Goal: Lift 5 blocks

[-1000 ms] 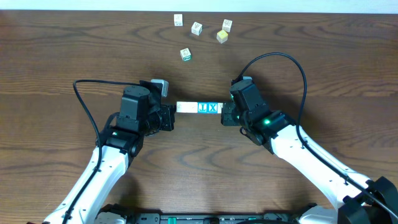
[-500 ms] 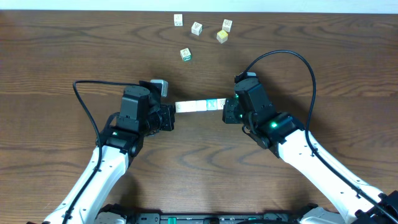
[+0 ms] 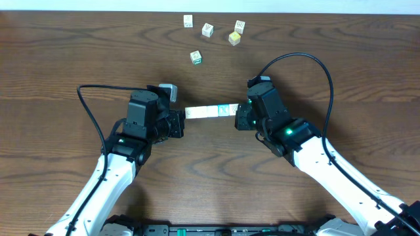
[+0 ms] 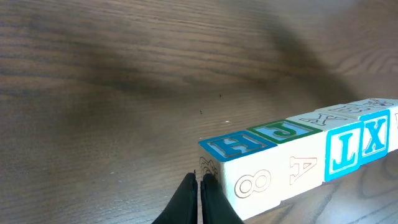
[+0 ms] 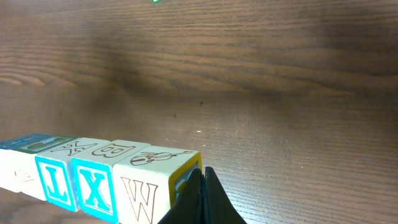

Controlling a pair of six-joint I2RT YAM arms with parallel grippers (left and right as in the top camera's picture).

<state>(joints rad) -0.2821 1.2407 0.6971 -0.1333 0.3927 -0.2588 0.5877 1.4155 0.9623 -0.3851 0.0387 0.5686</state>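
Pale wooden cubes form the row of five blocks point(image 3: 210, 111) at the middle of the overhead frame, strung end to end between your two arms. You aren't pinching any single cube. The left gripper point(image 4: 199, 190) has its jaws fully together and butts its tips against the end face of the 8 block point(image 4: 252, 180). The right gripper point(image 5: 200, 183), jaws likewise together, presses on the yellow-edged W block point(image 5: 146, 193) at the other end. That squeeze along the line is what holds the five as one bar — I judge it hangs well clear of the surface, slightly tilted. Ease either arm outward and it likely falls apart. Five loose cubes point(image 3: 207, 29) lie near the top of the overhead frame, well apart from the row. Beneath is a dark brown wood-grain table point(image 3: 59, 59) — of the room, only a pale strip shows past its far edge.
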